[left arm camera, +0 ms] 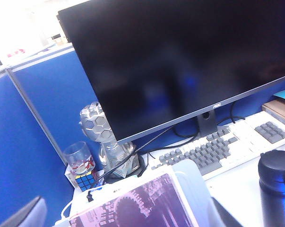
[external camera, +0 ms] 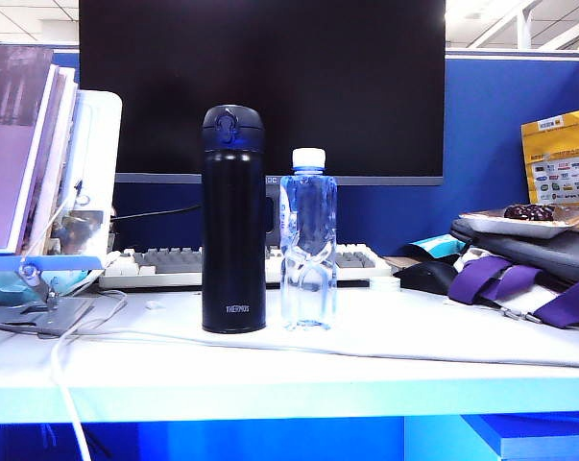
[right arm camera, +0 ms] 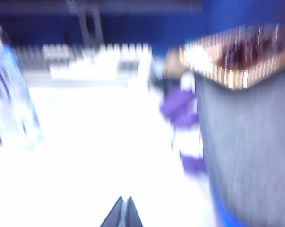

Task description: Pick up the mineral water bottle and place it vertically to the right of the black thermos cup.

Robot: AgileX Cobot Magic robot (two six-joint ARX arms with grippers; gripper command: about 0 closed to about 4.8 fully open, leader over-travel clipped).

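Standing upright just right of the black thermos cup (external camera: 233, 219), the mineral water bottle (external camera: 308, 239) looks placed. The right pincer (right arm camera: 122, 212) is together and seemingly empty in the blur; the left pincer is wide open.

Right wrist view blurred throughout

We see an office cubicle: blue partition walls (external camera: 515, 125), a dark monitor (external camera: 260, 86) and a keyboard (external camera: 174, 264) on the worktop (external camera: 414, 336).
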